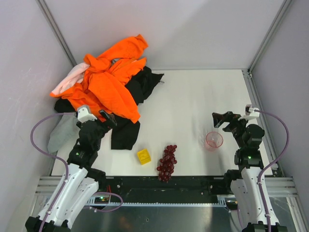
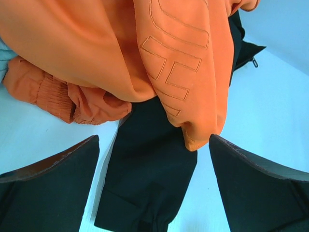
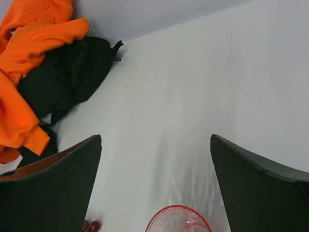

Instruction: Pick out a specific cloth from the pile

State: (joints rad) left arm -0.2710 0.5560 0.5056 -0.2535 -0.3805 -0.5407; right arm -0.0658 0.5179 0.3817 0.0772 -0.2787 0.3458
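Observation:
The pile point(image 1: 104, 82) lies at the table's far left: bright orange garments on top, a black garment point(image 1: 126, 130) under them, a grey piece point(image 1: 63, 135) and a pale pink piece point(image 1: 67, 79). In the left wrist view a deeper orange gathered fabric with a ribbed band point(image 2: 48, 94) peeks out under the bright orange sleeve point(image 2: 183, 72). No white cord shows, so I cannot tell if it is the cloth. My left gripper point(image 1: 107, 117) point(image 2: 154, 193) is open and empty over the black sleeve point(image 2: 149, 179). My right gripper point(image 1: 222, 119) point(image 3: 155, 188) is open and empty, far from the pile.
A clear pink cup point(image 1: 214, 140) point(image 3: 178, 220) stands just below the right gripper. A yellow block point(image 1: 143, 156) and a bunch of dark red grapes point(image 1: 167, 162) lie near the front edge. Walls enclose the left, back and right sides.

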